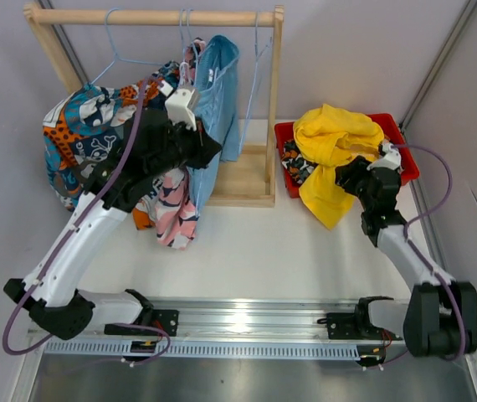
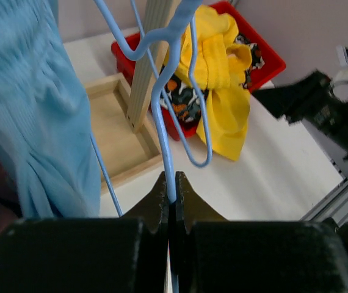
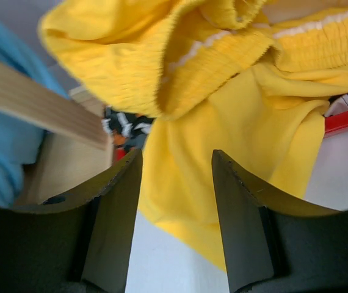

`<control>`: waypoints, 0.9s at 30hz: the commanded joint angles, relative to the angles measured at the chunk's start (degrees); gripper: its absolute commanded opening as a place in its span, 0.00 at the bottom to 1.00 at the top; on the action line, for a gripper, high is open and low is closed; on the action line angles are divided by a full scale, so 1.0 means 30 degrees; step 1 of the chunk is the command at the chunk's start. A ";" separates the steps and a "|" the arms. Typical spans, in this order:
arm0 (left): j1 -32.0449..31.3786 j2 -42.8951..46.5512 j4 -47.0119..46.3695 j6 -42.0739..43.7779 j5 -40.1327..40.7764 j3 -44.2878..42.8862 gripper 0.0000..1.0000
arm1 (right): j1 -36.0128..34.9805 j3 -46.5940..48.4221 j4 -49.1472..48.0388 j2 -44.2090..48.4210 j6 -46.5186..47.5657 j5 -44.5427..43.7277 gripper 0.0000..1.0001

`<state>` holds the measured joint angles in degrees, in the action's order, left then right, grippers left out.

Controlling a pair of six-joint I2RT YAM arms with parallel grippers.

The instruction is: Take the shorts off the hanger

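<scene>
Left gripper (image 2: pixel 171 194) pinched tight on blue wire hanger (image 2: pixel 161 143); light blue shorts (image 2: pixel 33 122) hung beside it on rack (image 1: pixel 155 16). Right gripper (image 3: pixel 177 207) was apart, empty, by yellow shorts (image 3: pixel 241 128) draped over red bin (image 1: pixel 395 126). Fabric looked light, limp; best pinched at gathered waistband

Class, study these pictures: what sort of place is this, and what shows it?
Likely a robot test bench: two arms on a metal rail, a small wooden rack, a red bin of shorts.

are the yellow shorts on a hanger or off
Off: the yellow shorts lie heaped in the red bin, part draping over its front rim onto the table.
</scene>
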<state>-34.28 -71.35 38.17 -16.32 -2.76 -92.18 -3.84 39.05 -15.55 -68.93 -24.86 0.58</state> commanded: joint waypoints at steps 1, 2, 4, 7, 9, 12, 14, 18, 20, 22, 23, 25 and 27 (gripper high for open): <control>0.0585 -0.1582 -0.0977 0.0839 -0.0922 -0.2871 0.00 | -0.0507 -0.1410 -0.1409 0.3275 -0.0501 0.0012 0.55; 0.0675 -0.1964 -0.0976 0.0723 -0.1127 -0.4152 0.00 | -0.0740 -0.2197 -0.1089 0.3955 -0.0531 0.0041 0.55; 0.0850 -0.3224 -0.0801 0.0576 -0.1480 -0.4982 0.00 | -0.0918 -0.2789 -0.0503 0.5215 -0.0589 0.0012 0.55; 0.1026 -0.4598 -0.0712 0.0342 -0.2152 -0.7177 0.00 | -0.1065 -0.3668 0.0494 0.7472 -0.0443 -0.0105 0.55; 0.1231 -0.5275 -0.0858 -0.0097 -0.2854 -0.7824 0.00 | -0.1095 -0.3933 0.1314 0.8762 -0.0123 -0.0164 0.55; 0.1524 -0.6827 -0.0830 -0.0508 -0.3384 -0.9552 0.00 | -0.1065 -0.3934 0.2133 0.9787 0.0142 -0.0164 0.55; 0.1817 -0.8140 -0.0772 -0.0770 -0.3501 -1.1251 0.00 | -0.1065 -0.3963 0.2486 1.0083 0.0172 -0.0164 0.55; 0.2694 -1.0460 -0.0596 -0.1357 -0.3737 -1.3889 0.00 | -0.1094 -0.4080 0.2810 1.0698 -0.0062 0.0128 0.54; 0.2930 -1.1280 -0.0770 -0.1649 -0.3591 -1.5055 0.00 | -0.1124 -0.4284 0.2869 1.0875 -0.0237 0.0275 0.54; 0.3281 -1.2307 -0.1033 -0.1942 -0.3502 -1.5443 0.00 | -0.1182 -0.4460 0.2869 1.1196 -0.0355 0.0363 0.54; 0.3370 -1.2629 -0.1296 -0.2060 -0.3270 -1.5822 0.01 | -0.1211 -0.4606 0.2898 1.1285 -0.0413 0.0393 0.54; 0.3546 -1.3304 -0.1503 -0.2352 -0.3093 -1.6029 0.03 | -0.1241 -0.4753 0.2957 1.1548 -0.0414 0.0364 0.54; 0.3576 -1.3714 -0.1738 -0.2442 -0.2830 -1.6058 0.08 | -0.1241 -0.4900 0.3103 1.1724 -0.0443 0.0364 0.54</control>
<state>-24.21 -111.44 36.53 -21.23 -12.21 -137.08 -7.20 24.86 -6.31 -35.11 -25.50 1.10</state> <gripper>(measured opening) 0.070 0.546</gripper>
